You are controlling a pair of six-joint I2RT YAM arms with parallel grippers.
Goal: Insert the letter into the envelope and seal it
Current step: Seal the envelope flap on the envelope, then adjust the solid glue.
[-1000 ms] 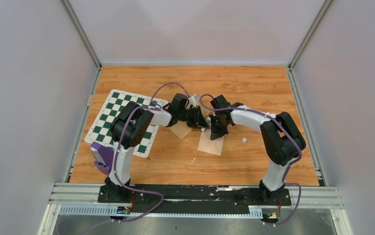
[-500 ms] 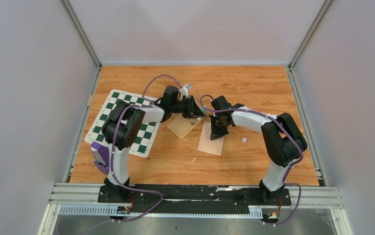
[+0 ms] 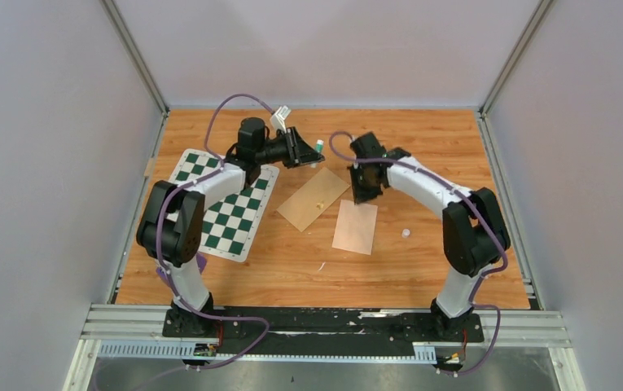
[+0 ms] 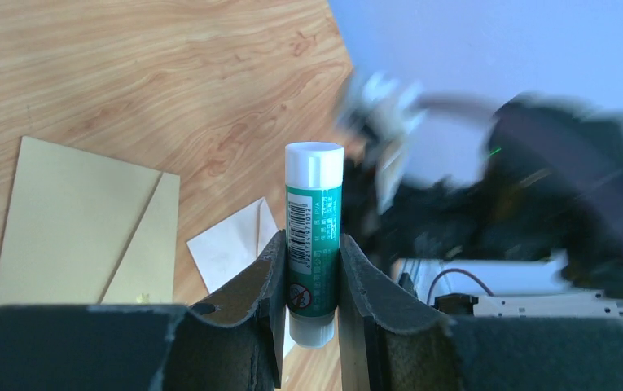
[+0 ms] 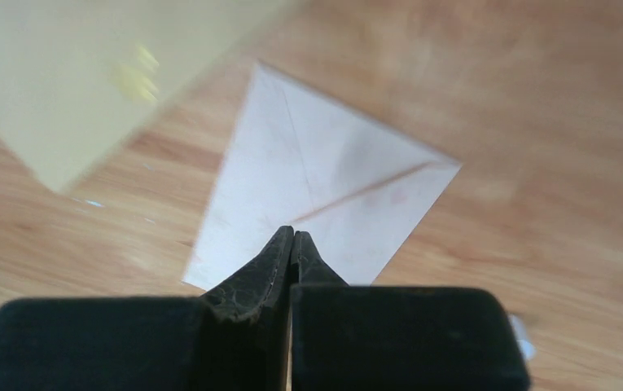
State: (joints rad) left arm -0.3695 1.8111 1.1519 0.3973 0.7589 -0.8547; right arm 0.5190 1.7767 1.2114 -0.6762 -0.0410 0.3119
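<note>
Wooden desk (image 3: 422, 138). Left claw (image 3: 306, 153) clamped on glue stick (image 4: 313, 220), up high. Right claw (image 5: 293, 244) pinched shut, empty, above letter (image 3: 355, 227), which is flat just right of tan envelope (image 3: 314, 199). Letter not inside yet imo, so next up is opening envelope and sliding it in.

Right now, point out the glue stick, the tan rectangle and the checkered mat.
glue stick (image 4: 314, 213): left wrist view, on its green label.
tan rectangle (image 3: 313, 199): top view, its middle.
checkered mat (image 3: 234, 220): top view, bare middle squares.
</note>
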